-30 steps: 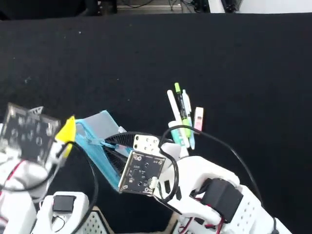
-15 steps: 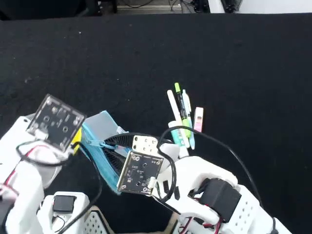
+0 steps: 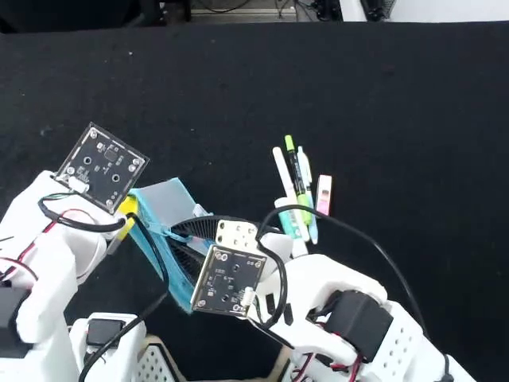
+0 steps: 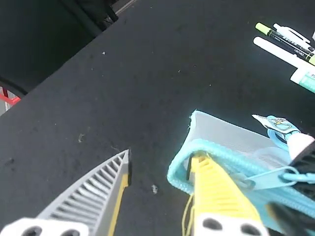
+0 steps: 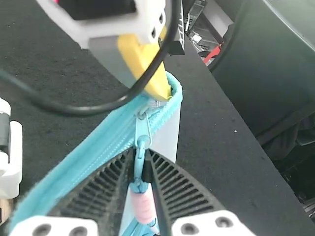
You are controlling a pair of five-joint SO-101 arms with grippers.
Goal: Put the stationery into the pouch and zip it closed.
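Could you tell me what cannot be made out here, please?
Inside the light blue fabric pouch: high view, right arm's camera board covers it.
White and green pens: left wrist view, cut off by the edge.
Small pink object: high view, too small to identify.
Right wrist view: black fingers of the right pincer hide part of the light blue zip.

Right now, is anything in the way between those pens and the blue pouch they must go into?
Partly. The right gripper, shut on the zipper pull, lies over the pouch on the side facing the pens. Away from it, nothing visible separates them.
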